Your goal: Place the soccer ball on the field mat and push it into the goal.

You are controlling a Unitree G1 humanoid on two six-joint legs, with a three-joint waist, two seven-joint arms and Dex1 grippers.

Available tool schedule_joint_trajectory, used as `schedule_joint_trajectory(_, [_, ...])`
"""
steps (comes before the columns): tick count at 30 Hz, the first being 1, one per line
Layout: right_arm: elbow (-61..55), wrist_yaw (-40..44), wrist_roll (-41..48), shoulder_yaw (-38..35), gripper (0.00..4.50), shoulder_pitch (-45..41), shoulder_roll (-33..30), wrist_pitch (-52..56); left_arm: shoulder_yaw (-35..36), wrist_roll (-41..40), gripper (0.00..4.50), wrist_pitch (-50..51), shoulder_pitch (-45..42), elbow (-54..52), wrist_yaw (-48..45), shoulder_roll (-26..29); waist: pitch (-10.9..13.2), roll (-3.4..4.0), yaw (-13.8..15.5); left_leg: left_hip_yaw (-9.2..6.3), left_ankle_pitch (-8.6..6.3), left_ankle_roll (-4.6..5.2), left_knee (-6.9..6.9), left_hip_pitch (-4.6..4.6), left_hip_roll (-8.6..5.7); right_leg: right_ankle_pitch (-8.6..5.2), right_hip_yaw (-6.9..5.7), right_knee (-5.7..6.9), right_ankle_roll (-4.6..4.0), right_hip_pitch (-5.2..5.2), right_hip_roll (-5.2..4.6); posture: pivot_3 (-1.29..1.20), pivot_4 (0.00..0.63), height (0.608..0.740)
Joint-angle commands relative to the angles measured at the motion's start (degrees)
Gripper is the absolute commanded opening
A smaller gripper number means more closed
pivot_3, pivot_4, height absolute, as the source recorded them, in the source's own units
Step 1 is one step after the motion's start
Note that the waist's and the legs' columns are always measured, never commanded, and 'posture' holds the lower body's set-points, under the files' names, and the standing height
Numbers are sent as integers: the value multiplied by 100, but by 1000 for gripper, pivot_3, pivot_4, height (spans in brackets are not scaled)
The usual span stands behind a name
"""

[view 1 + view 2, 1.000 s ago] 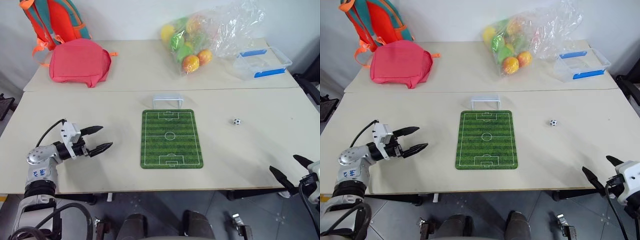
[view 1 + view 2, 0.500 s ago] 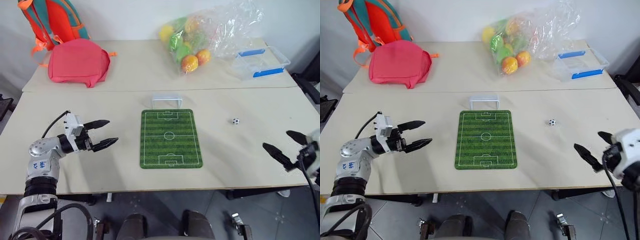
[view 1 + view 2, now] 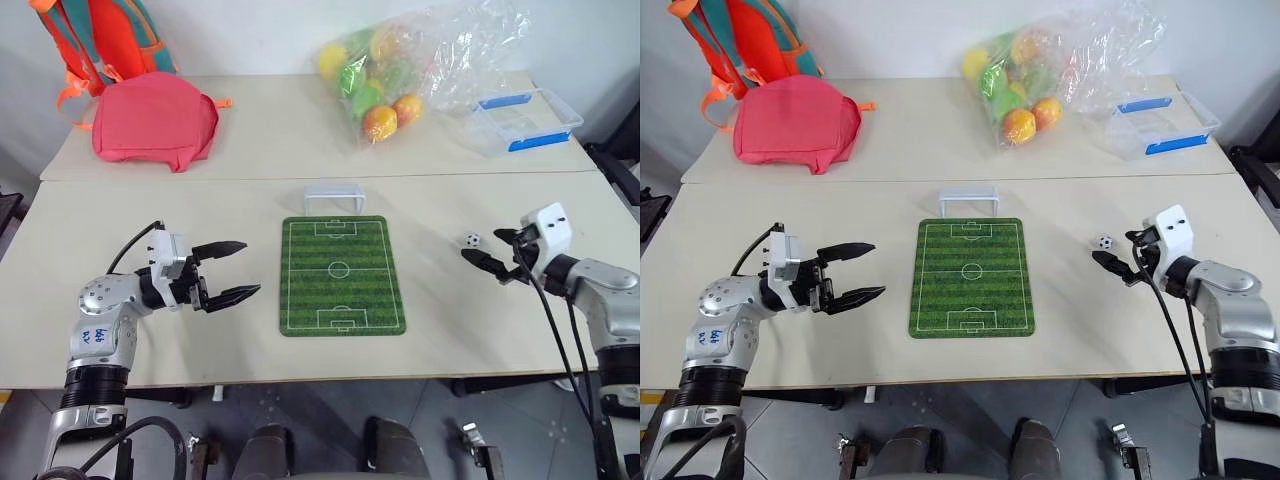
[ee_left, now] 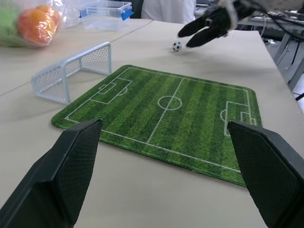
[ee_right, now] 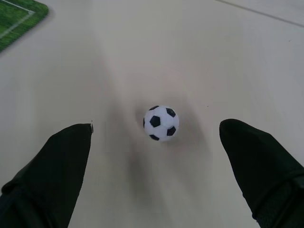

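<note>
We see the left gripper (image 3: pixel 232 270) spread and empty beside the field mat (image 3: pixel 341 275). The right gripper (image 5: pixel 156 156) is spread around the soccer ball (image 5: pixel 161 123), not yet pinching it; the ball rests on the table (image 3: pixel 150 215). Pickup, placement and pushing into the goal (image 3: pixel 334 197) all remain.

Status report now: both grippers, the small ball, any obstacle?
Right gripper open, lined up on tiny black-and-white soccer ball; ball on bare table, off green field mat. Left gripper open, idle beside mat. Nothing between ball and mat.
</note>
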Motion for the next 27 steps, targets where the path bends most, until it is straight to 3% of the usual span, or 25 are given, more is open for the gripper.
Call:
schedule_joint_trajectory(1, [727,98,-219,62,4485,-429,124,-473,134,-148,4500,41,144,-300,109,88,0,0,-12,0,0,0,1,0,1,0,0,1,0,0,0,0,150,740])
schedule_joint_trajectory(5, [1641,113,-475,186,4485,-888,316,-788,144,-152,4500,52,232,-408,195,82,0,0,-42,0,0,0,7,0,1,0,2,4,0,1,0,0,150,740])
schedule_joint_trajectory(7, [1880,117,-511,159,4096,-1002,349,-867,144,-142,4500,41,241,-431,241,71,0,0,-52,-1,0,0,10,0,2,0,2,6,-1,2,0,0,150,740])
schedule_joint_trajectory(17, [1460,234,-408,-4,879,-832,272,-874,168,-117,4500,-77,150,-262,285,89,0,0,-113,-2,0,0,10,1,2,0,2,9,-1,2,0,0,150,740])
schedule_joint_trajectory(22, [-324,317,-226,114,843,-657,329,-247,55,-57,4500,-292,-53,58,116,43,0,2,-115,-1,0,0,10,0,2,1,3,10,-1,-1,0,0,150,740])
schedule_joint_trajectory(27, [-2618,635,-52,870,843,-420,405,937,-90,37,4500,-619,-254,572,-208,23,0,3,-125,0,0,-1,9,3,6,0,5,14,-1,-4,4,0,150,740])
